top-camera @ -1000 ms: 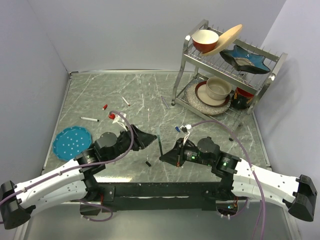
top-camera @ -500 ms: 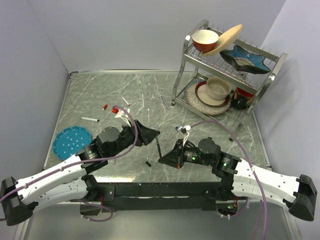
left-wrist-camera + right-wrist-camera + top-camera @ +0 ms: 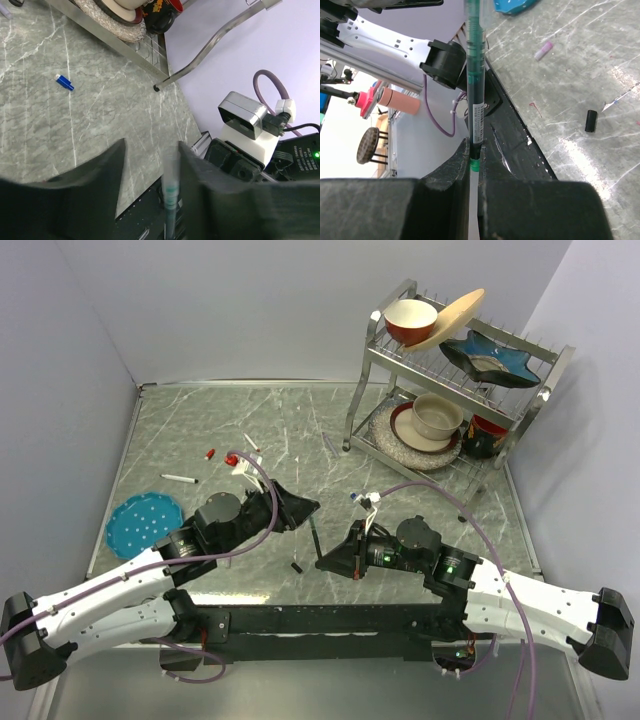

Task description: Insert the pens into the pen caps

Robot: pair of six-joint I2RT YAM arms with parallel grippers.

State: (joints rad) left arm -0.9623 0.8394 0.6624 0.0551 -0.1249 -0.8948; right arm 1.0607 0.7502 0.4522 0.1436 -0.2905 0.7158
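My right gripper (image 3: pixel 323 561) (image 3: pixel 474 156) is shut on the lower end of the dark teal-green pen (image 3: pixel 316 540) (image 3: pixel 474 85) and holds it up off the table. My left gripper (image 3: pixel 308 508) (image 3: pixel 150 175) is open with its jaws on either side of the pen's far end (image 3: pixel 171 192), which lies close to the right finger. A black cap (image 3: pixel 297 567) (image 3: pixel 590 120) lies on the table below the pen. A blue cap (image 3: pixel 354 497) (image 3: pixel 64 82) lies by the right arm. Red caps (image 3: pixel 229 459) and white pens (image 3: pixel 180 478) lie at the back left.
A dish rack (image 3: pixel 365 390) with bowls and plates stands at the back right. A blue plate (image 3: pixel 145 523) lies at the left. Purple cables loop over both arms. A black rail (image 3: pixel 320 618) runs along the near edge.
My left gripper has moved a little forward until its open jaws straddle the pen's far end. My right gripper has shifted slightly with the pen.
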